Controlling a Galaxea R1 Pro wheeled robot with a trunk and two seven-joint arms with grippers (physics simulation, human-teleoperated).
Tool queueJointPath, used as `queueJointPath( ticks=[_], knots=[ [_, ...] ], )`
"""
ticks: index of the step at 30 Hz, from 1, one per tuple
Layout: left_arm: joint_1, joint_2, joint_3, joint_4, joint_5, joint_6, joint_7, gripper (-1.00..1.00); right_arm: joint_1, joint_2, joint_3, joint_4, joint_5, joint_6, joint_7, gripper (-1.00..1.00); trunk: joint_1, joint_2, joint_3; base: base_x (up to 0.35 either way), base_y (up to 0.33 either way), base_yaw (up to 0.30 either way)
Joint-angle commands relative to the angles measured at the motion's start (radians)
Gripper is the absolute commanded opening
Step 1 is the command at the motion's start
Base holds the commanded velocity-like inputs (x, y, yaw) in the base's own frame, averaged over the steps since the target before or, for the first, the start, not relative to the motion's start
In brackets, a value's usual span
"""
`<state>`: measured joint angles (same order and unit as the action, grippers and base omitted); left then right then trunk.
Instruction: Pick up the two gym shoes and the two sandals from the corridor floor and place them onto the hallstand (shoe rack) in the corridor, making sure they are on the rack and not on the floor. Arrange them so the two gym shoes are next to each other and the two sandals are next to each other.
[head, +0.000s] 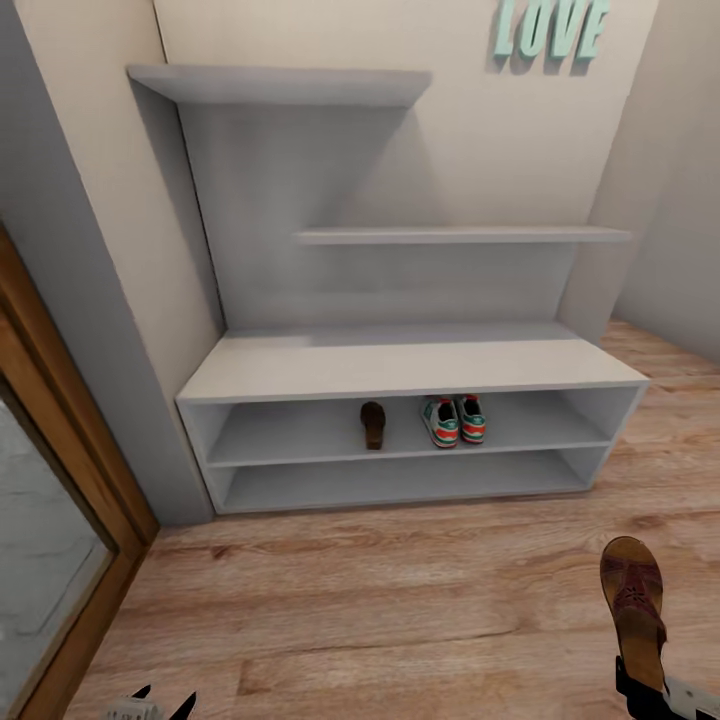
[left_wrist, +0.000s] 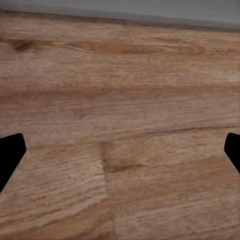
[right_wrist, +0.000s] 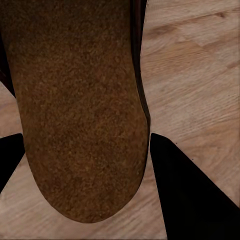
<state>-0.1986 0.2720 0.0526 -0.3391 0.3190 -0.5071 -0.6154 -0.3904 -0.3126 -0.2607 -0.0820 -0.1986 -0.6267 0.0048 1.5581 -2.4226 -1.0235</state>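
From my head camera I see the hallstand (head: 400, 365) straight ahead at twelve o'clock against the wall, its two staggered wall shelves above a low cabinet with two open slots. In the upper slot one sandal (head: 373, 424) lies left of centre, and the two gym shoes (head: 453, 420) sit side by side, touching, just to its three o'clock. The second sandal (head: 633, 610) is at my five o'clock above the corridor floor (head: 400, 600), toe pointing toward the rack, heel end held in my right gripper (head: 640, 690) at the frame's lower edge. The tips of my left gripper (head: 165, 704) peek in at seven o'clock, spread apart. Mint letters reading LOVE (head: 550, 28) hang on the wall at one o'clock, and a wooden door frame (head: 60, 440) runs along nine o'clock.

Left wrist: both black fingertips (left_wrist: 10, 155) sit at opposite edges, wide apart, with nothing between them but wood planks (left_wrist: 120, 125).

Right wrist: the sandal's brown insole (right_wrist: 80, 105) lies between the dark fingers (right_wrist: 185, 195), which are closed against it.
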Motion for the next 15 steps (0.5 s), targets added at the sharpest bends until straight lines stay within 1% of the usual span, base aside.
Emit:
queueJointPath(
  ticks=[1, 6, 9, 12, 15],
  knots=[
    [-0.001, 0.000, 0.004, 0.002, 0.006, 0.002, -0.010, 1.00, -0.001, 0.000, 0.001, 0.001, -0.009, -0.004, 0.003, -1.00, 0.000, 0.000, -0.001, -0.002, 0.306, 0.000],
    [-0.001, 0.000, 0.004, 0.002, 0.006, 0.002, -0.010, 1.00, -0.001, 0.000, 0.001, 0.001, -0.009, -0.004, 0.003, -1.00, 0.000, 0.000, -0.001, -0.022, 0.304, 0.000],
    [-0.001, 0.000, 0.004, 0.002, 0.006, 0.002, -0.010, 1.00, -0.001, 0.000, 0.001, 0.001, -0.009, -0.004, 0.003, -1.00, 0.000, 0.000, -0.001, -0.148, 0.264, 0.000],
    [-0.001, 0.000, 0.004, 0.002, 0.006, 0.003, -0.010, 1.00, -0.001, 0.000, 0.001, 0.001, -0.008, -0.004, 0.003, -1.00, 0.000, 0.000, -0.001, -0.113, 0.061, 0.000],
    [-0.001, 0.000, 0.004, 0.002, 0.006, 0.003, -0.010, 1.00, -0.001, 0.001, 0.001, 0.000, -0.009, -0.004, 0.004, -1.00, 0.000, 0.000, -0.002, -0.014, 0.006, 0.101]
  ],
)
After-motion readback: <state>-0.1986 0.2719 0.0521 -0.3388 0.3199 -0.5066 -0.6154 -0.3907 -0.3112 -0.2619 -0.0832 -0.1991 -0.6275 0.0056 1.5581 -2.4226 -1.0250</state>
